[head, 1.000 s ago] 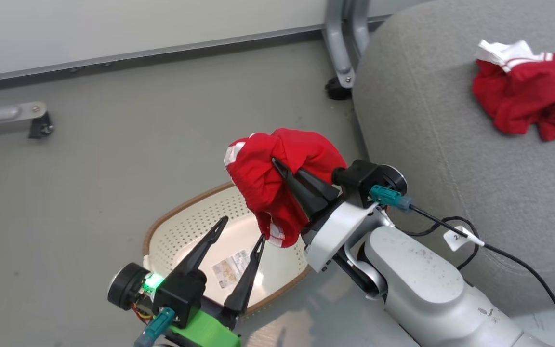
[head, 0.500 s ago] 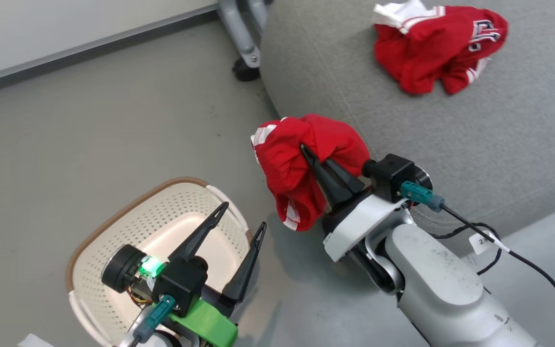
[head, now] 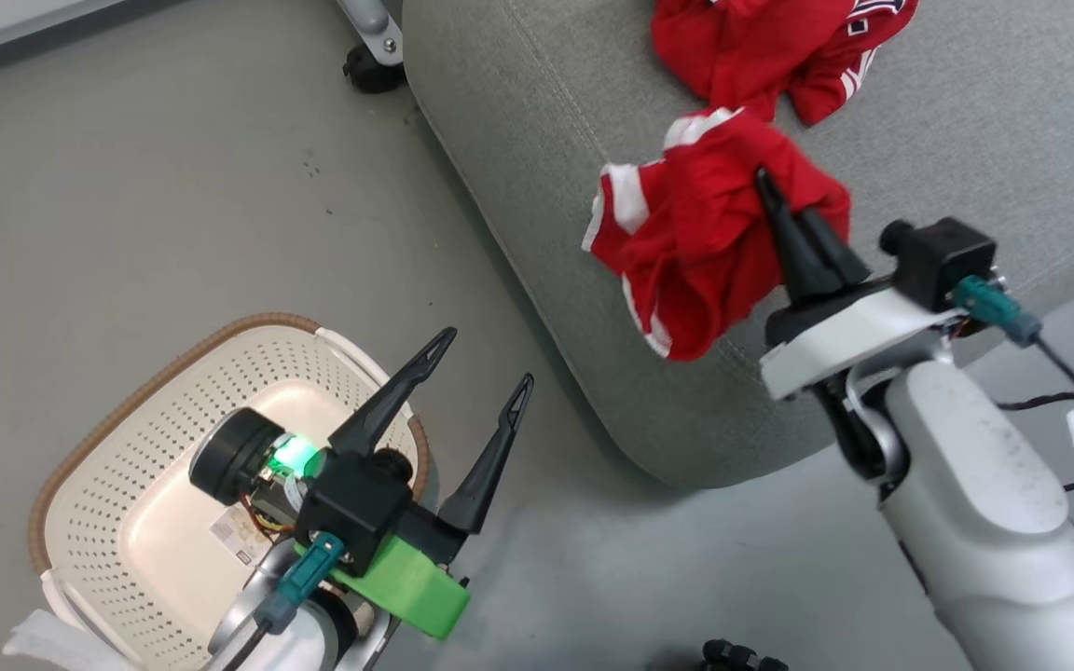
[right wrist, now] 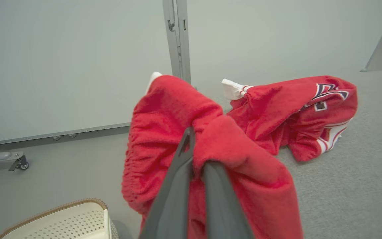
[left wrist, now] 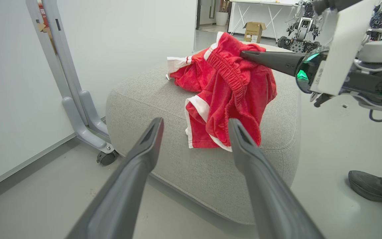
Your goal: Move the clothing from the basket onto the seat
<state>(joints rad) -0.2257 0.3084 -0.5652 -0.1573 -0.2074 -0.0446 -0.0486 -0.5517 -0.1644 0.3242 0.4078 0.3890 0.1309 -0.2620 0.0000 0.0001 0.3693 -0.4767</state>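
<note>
Right hand [head: 773, 189] is pinching red shorts [head: 686, 242] over the seat [head: 966, 121] edge, jersey [head: 761, 47] lying just beyond. Left hand [head: 488, 357] is gaping wide, empty, near the basket [head: 127, 391].

Probably a robotics lab: spare robots [left wrist: 302, 30] behind.

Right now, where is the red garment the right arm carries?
Head view, upper right: the garment hangs from the shut right tool at the seat's edge, near the other garment lying on it.
</note>
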